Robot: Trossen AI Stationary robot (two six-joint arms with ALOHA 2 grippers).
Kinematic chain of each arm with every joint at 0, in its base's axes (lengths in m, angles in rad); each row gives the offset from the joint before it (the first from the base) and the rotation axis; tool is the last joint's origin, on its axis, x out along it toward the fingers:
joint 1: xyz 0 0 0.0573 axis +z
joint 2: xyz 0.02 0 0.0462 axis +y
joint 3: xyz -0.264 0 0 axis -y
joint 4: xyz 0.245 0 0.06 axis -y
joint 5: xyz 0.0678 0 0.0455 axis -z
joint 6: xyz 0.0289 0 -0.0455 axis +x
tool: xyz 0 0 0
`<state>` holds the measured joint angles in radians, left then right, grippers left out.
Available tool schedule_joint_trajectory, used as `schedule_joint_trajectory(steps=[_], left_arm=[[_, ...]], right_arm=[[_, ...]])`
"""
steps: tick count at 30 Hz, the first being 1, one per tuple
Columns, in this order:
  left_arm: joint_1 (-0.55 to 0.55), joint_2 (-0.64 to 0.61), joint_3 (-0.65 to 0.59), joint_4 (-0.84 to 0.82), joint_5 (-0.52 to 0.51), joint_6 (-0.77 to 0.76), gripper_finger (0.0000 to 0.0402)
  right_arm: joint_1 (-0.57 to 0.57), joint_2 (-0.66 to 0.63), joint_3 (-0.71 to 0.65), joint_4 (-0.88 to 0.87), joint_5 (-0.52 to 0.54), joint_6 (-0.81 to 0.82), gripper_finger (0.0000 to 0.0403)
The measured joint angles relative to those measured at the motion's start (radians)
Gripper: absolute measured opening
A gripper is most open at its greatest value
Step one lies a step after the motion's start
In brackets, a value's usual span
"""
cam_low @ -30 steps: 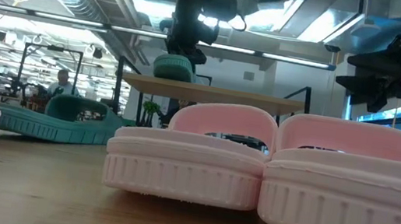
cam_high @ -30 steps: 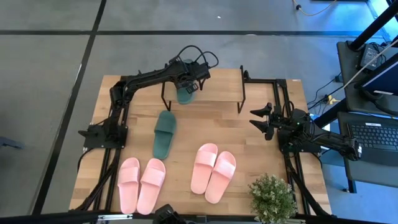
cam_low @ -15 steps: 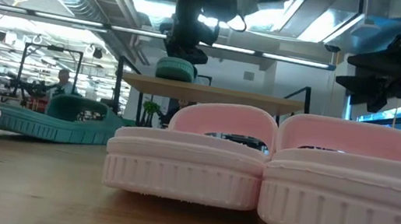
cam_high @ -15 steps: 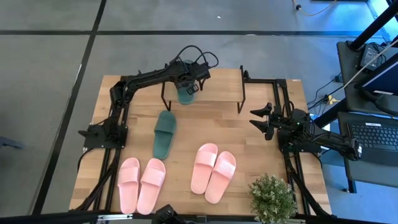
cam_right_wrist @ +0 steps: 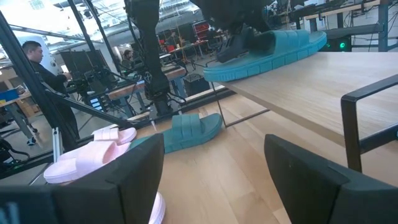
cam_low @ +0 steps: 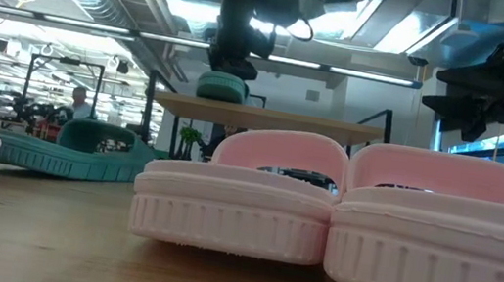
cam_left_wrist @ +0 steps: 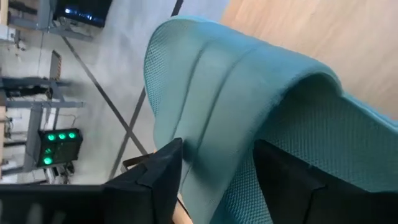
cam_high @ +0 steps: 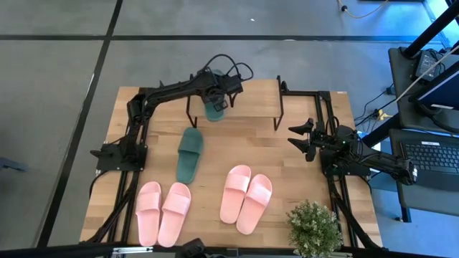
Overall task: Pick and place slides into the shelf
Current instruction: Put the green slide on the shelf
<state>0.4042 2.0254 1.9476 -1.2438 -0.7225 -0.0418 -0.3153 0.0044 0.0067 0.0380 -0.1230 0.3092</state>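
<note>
My left gripper (cam_high: 217, 97) is over the left part of the shelf (cam_high: 251, 97), letting go of a dark green slide (cam_high: 214, 109). That slide also shows in the low view (cam_low: 222, 87) and the right wrist view (cam_right_wrist: 273, 46). The second green slide (cam_high: 190, 154) lies sole-down on the table in front of the shelf. Two pink pairs (cam_high: 163, 213) (cam_high: 246, 198) lie sole-down near the table's near edge. My right gripper (cam_high: 300, 141) waits open at the table's right side, touching nothing. My left gripper has its two fingers opening around the green slide's wide strap (cam_left_wrist: 211, 143), coming from above and pointing down. The slide sits level with its sole on or just above the shelf's plank top (cam_right_wrist: 311, 81). Its near end reaches the plank's near edge.
The shelf's black legs (cam_high: 191, 113) (cam_high: 278, 115) stand on the tabletop (cam_high: 287, 165). A potted plant (cam_high: 313, 228) stands at the near right corner. The plank to the right of the green slide is bare. A person (cam_right_wrist: 37, 56) stands in the room beyond the table.
My left gripper has shifted a little toward the table's right over the shelf, now letting go of the green slide, and the slide has settled slightly lower toward the plank. The right arm has kept still.
</note>
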Motion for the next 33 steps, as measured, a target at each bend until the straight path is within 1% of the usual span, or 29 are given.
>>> schedule_joint_trajectory(steps=[3,6,9,11,17,26,31,33], left_arm=[[0.000,0.000,0.000,0.001,0.002,0.017,0.0229],[0.000,0.000,0.000,0.001,-0.016,-0.001,0.0259],[0.000,0.000,0.000,0.004,-0.042,-0.003,0.0283],[0.000,0.000,0.000,0.006,-0.039,-0.004,0.0292],[0.000,-0.005,0.000,0.008,0.009,-0.024,0.0299],[-0.006,-0.030,0.000,0.006,0.023,-0.038,0.0299],[-0.018,-0.053,0.002,-0.004,0.102,-0.038,0.0299],[-0.022,-0.056,0.001,-0.021,0.117,-0.038,0.0299]], right_arm=[[0.000,0.000,0.000,0.000,0.000,0.000,0.0277],[0.000,0.000,0.000,0.000,0.000,0.001,0.0277],[0.000,0.000,0.000,0.000,0.000,0.002,0.0277],[0.000,0.000,0.000,0.000,0.000,0.002,0.0277],[0.000,0.000,0.000,0.000,0.000,0.002,0.0277],[0.000,0.000,0.000,0.000,0.000,0.003,0.0277],[0.000,0.000,0.000,0.000,0.000,0.003,0.0277],[0.000,0.000,0.000,0.000,0.000,0.003,0.0277]])
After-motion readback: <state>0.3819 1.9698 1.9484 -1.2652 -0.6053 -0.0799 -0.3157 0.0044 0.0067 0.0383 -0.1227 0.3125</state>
